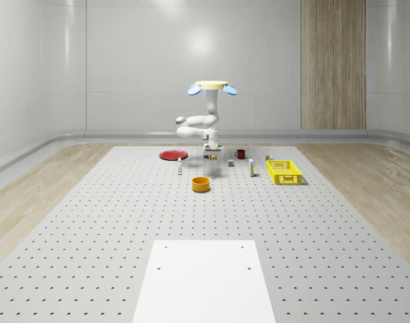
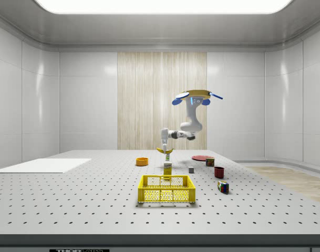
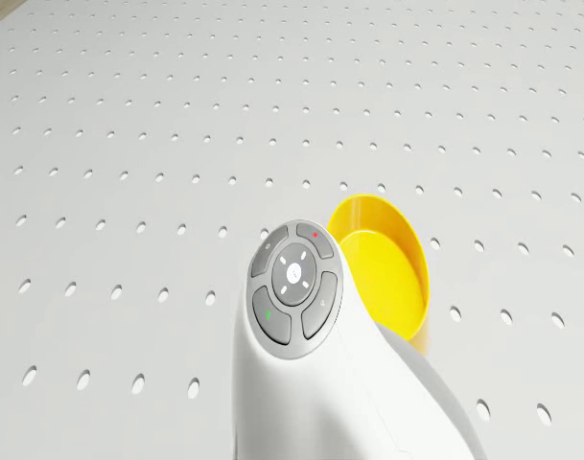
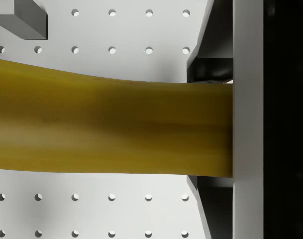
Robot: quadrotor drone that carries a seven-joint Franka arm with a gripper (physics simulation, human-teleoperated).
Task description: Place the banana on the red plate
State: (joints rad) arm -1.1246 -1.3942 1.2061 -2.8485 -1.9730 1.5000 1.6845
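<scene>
**Banana held aloft over the perforated table**

White panelled walls and one strip of wood cladding enclose our workspace, a wide grey perforated table [image 1: 90, 229]. We hover above its far half, our quadrotor drone body [image 1: 211, 86] airborne with the white jointed arm [image 1: 199, 122] folded beneath it. Our two-finger gripper [image 2: 164, 147] points down and is clamped on the yellow curved banana [image 2: 167, 151], which hangs clear of the tabletop; in the wrist view the banana [image 4: 111, 129] spans the frame against a finger [image 4: 247, 119]. The flat round red plate [image 1: 172, 155] lies on the table toward the whole-scene view's left of the gripper, apart from it. Nearer the camera sits an orange round bowl [image 1: 201, 184], and toward the right a yellow plastic mesh crate [image 1: 284, 171].
</scene>
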